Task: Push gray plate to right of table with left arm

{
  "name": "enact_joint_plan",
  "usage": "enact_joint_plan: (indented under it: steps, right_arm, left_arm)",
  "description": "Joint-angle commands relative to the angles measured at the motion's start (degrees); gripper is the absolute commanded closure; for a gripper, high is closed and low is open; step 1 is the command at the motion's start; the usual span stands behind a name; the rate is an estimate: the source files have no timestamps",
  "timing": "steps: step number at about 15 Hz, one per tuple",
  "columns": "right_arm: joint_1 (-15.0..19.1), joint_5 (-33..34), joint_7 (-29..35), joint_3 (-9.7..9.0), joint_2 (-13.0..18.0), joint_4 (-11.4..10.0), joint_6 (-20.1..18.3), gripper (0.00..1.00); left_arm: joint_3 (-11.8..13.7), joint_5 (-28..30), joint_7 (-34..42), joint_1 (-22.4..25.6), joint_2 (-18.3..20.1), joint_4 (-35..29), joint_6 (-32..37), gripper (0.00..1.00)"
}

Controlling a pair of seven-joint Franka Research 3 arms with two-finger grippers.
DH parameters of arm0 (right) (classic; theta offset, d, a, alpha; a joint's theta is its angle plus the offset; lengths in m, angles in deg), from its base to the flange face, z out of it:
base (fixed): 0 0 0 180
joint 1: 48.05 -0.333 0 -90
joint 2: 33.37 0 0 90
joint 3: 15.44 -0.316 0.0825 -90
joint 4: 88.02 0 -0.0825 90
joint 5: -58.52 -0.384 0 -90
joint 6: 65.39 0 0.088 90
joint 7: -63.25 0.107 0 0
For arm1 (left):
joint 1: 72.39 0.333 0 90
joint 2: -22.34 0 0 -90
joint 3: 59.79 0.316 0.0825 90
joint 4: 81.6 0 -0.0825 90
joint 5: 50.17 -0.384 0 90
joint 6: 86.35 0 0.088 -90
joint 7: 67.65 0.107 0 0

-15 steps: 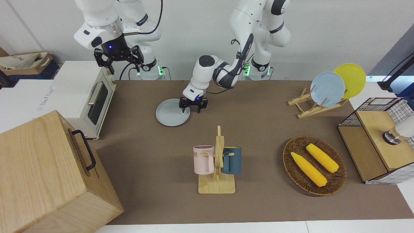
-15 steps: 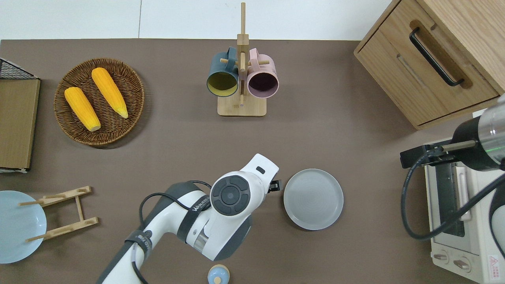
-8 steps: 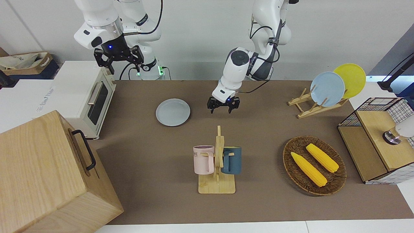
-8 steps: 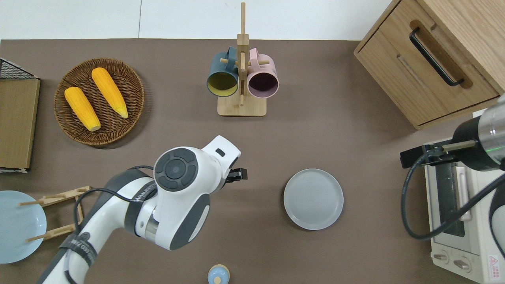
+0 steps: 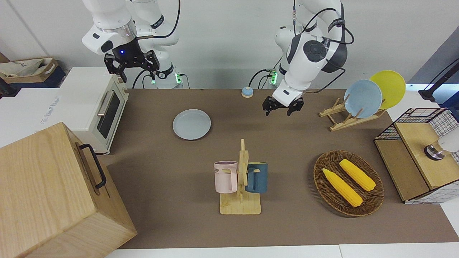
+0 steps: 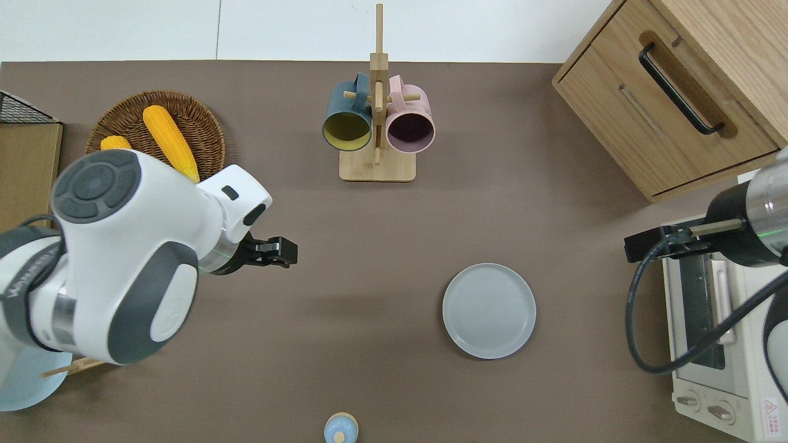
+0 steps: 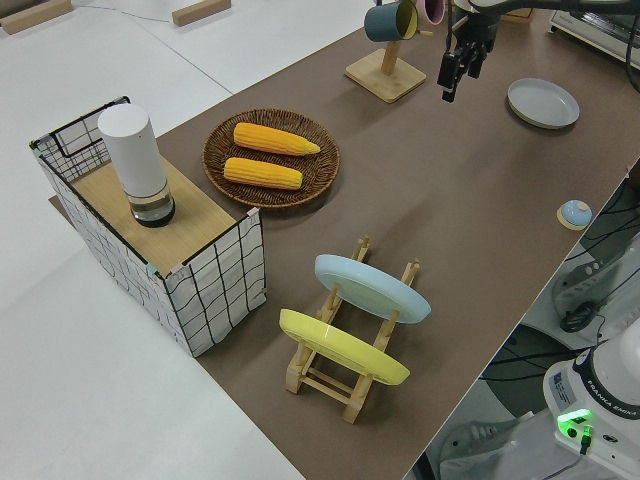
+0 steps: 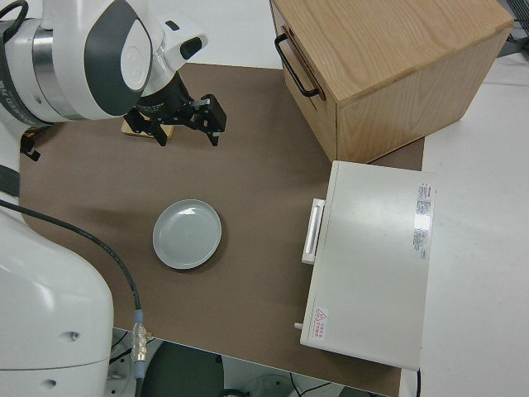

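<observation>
The gray plate [image 5: 192,124] lies flat on the brown table [image 5: 161,161], toward the right arm's end and close to the toaster oven. It also shows in the overhead view [image 6: 489,311], the left side view [image 7: 543,102] and the right side view [image 8: 188,234]. My left gripper [image 5: 281,107] is open and empty, raised over bare table [image 6: 369,246] well apart from the plate, toward the left arm's end [image 6: 286,252]. My right gripper [image 5: 131,68] is open, and that arm is parked.
A mug rack [image 5: 241,179] with a pink and a blue mug stands farther from the robots. A wicker basket [image 5: 373,204] holds two corn cobs. A plate rack [image 5: 349,116], wire crate [image 5: 419,154], toaster oven [image 5: 93,104], wooden cabinet [image 5: 53,197] and small blue bell [image 5: 246,92] ring the table.
My left gripper left the gray plate's edge, rose, and swung toward the left arm's end of the table. The plate has stayed where it was. The right arm has not moved.
</observation>
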Motion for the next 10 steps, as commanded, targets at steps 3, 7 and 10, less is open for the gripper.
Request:
enact_joint_plan:
  steps: [3,7,10]
  right_arm:
    - [0.64,-0.46,-0.15,-0.32,0.43,-0.03,-0.69,0.017]
    - [0.64,-0.46,-0.06,-0.32,0.43,-0.03,-0.69,0.017]
    - [0.64,-0.46,-0.15,-0.32,0.43,-0.03,-0.69,0.017]
  left_arm:
    - [-0.27,-3.15,4.71,5.18,2.5,1.96,3.26,0.01]
    - [1.31,-7.47,4.89,5.01,1.72,9.06,8.08,0.01]
    - [3.24,-7.38,6.71,5.53,1.81,11.19,9.59,0.01]
